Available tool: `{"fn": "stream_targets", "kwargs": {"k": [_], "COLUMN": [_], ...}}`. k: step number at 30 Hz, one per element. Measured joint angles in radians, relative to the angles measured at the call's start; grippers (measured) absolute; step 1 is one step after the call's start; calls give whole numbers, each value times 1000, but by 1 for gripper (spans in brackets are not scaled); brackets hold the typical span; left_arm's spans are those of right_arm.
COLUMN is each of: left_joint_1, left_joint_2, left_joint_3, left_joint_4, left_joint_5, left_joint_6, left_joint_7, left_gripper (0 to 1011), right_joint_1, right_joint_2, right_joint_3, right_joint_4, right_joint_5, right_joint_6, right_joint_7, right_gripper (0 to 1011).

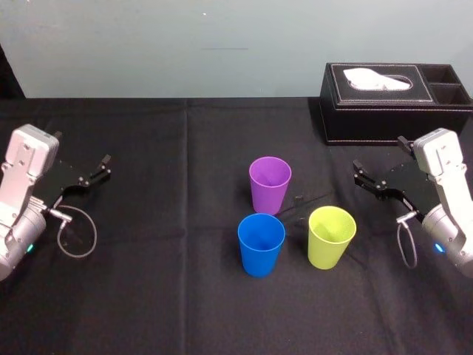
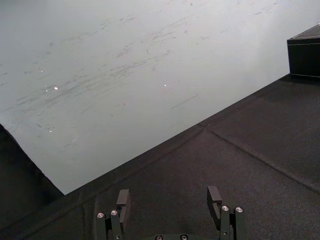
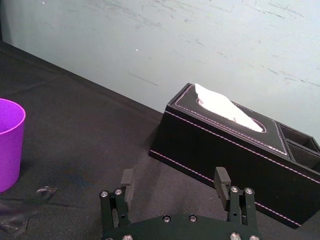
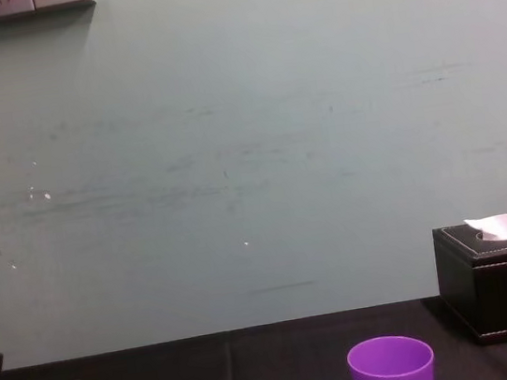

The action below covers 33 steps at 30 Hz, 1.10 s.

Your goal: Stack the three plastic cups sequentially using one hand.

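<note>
Three plastic cups stand upright and apart in the middle of the black table: a purple cup (image 1: 270, 183) (image 3: 7, 142) (image 4: 391, 367) farthest back, a blue cup (image 1: 261, 244) in front of it, and a yellow-green cup (image 1: 331, 237) to the blue one's right. My right gripper (image 1: 358, 174) (image 3: 176, 184) hovers open at the table's right, a short way right of the yellow-green cup, with nothing between its fingers. Far out at the left of the table, my left gripper (image 1: 103, 164) (image 2: 169, 198) stands open and empty.
A black tissue box (image 1: 392, 100) (image 3: 235, 145) (image 4: 502, 278) sits at the back right, just behind the right gripper. A small crumpled bit of clear film (image 1: 299, 203) lies between the purple and yellow-green cups. A pale wall (image 4: 230, 155) rises behind the table.
</note>
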Motion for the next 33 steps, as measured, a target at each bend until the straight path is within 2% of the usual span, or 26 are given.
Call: {"fn": "stream_targets", "kwargs": {"k": [33], "left_joint_1": [0], "left_joint_2": [0], "left_joint_3": [0], "left_joint_4": [0], "left_joint_5": [0], "left_joint_6": [0], "left_joint_7": [0], "left_gripper": [1011], "right_joint_1": [0], "right_joint_2": [0], "right_joint_3": [0], "right_joint_4": [0], "right_joint_5": [0], "right_joint_6": [0], "right_joint_7": [0], "right_gripper": [1000]}}
